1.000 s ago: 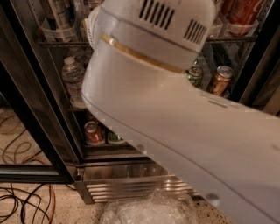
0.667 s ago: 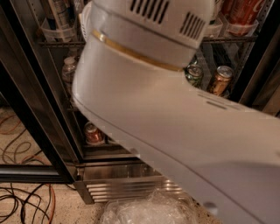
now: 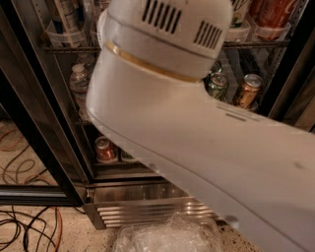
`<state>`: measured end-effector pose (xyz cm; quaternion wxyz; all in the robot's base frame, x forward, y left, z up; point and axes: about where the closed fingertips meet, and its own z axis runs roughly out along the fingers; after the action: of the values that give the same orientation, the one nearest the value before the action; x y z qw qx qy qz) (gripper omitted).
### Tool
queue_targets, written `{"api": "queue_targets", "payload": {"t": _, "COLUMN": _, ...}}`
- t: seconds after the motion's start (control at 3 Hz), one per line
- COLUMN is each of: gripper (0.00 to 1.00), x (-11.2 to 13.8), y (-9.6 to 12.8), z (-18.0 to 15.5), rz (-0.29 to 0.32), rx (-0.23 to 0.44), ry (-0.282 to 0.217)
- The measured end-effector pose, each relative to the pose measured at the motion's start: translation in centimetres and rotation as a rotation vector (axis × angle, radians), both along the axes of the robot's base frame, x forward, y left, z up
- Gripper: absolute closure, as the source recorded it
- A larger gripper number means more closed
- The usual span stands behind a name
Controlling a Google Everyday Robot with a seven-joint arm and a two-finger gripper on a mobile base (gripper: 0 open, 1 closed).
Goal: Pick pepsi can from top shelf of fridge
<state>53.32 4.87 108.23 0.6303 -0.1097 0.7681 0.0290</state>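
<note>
White arm (image 3: pixel 197 147) blocked most of the fridge (image 3: pixel 138 209). Gripper hidden beyond it; open or closed, couldn't tell. Red can (image 3: pixel 105 149) stood down low.

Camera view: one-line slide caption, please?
White robot arm fills the frame before the black-framed wire-shelf fridge; gripper out of view.

fridge (image 3: pixel 147 196) top shelf (image 3: pixel 256 44) holds cans (image 3: pixel 273 12); hand hidden.
</note>
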Motion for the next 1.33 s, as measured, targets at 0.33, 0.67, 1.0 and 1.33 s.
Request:
{"api": "queue_targets", "payload": {"t": 0.33, "gripper": 0.50, "x": 1.5, "y": -0.7, "z": -2.0, "rz": -0.029, "rx": 0.015, "ry": 0.029}}
{"api": "queue_targets", "payload": {"t": 0.67, "gripper": 0.49, "x": 3.3, "y": -0.9, "z": -3.3, "rz": -0.039, "rx": 0.021, "ry": 0.035}}
{"api": "queue_targets", "payload": {"t": 1.0, "gripper": 0.49, "x": 5.2, "y": -1.2, "z": -3.8, "rz": -0.053, "rx": 0.031, "ry": 0.021}}
{"api": "queue_targets", "payload": {"t": 1.33, "gripper": 0.48, "x": 4.9, "y": -1.2, "z": -3.8, "rz": -0.053, "rx": 0.031, "ry": 0.021}}
